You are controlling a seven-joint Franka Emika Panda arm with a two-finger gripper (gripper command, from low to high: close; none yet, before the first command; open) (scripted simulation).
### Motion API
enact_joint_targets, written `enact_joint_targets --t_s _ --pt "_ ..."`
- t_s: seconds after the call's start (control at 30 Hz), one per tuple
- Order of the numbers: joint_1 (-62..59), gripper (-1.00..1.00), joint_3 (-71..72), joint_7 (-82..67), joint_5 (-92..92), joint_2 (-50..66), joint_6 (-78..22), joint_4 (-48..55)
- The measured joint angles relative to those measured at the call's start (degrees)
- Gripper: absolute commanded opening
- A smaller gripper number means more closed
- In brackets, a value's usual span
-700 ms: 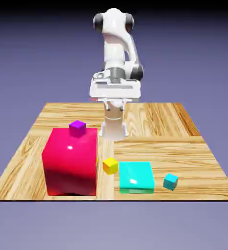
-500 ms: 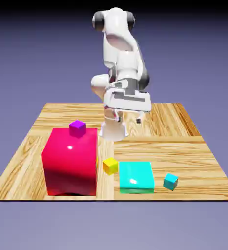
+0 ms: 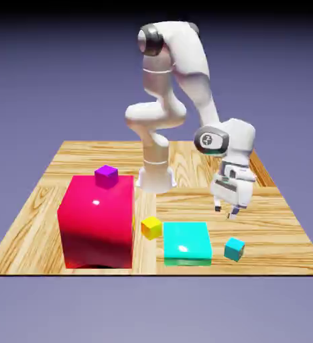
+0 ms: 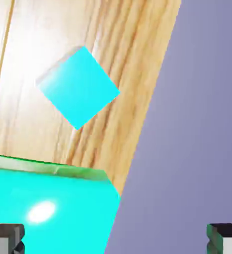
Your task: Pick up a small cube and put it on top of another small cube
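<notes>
A wooden table (image 3: 206,164) stood before a plain blue-violet backdrop, and the flat teal block (image 3: 186,242) near its front edge serves here as the landmark. Little of the task was done. The small teal cube (image 3: 234,248) rested on the wood just beside the block, on the exterior view's right, apart from it and untouched; in the hand view it (image 4: 78,87) showed large and turned cornerwise beyond the block's glossy top (image 4: 48,208). The yellow cube (image 3: 151,227), the likely base for the stack, sat close by the block's opposite side, with nothing on top of it. The gripper (image 3: 226,210) hung above the table behind the block and the teal cube, its jaws spread wide and empty, both finger tips (image 4: 6,237) at the far corners of the hand view. Whether it was squarely over the cube was hard to tell from these angles; it seemed somewhat off. The descent, grasp, lift, carry and placement all remained.
</notes>
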Motion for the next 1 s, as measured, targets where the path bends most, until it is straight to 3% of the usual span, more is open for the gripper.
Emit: enact_joint_targets --t_s 0.17,0.37,0.4,0.7,1.0 --pt "3.78 0.0 2.53 -8.66 -12.15 9.69 -5.39 5.15" --pt "4.39 0.0 -1.69 -1.68 -21.7 20.07 -2.42 10.69" --pt "4.39 -1.0 -1.69 -1.67 -21.71 20.08 -2.42 10.7" --pt "3.78 -1.0 2.54 -8.71 -12.09 9.69 -5.44 5.15" --pt "0.3 -1.0 -11.58 0.4 6.88 -8.99 -13.57 -11.84"
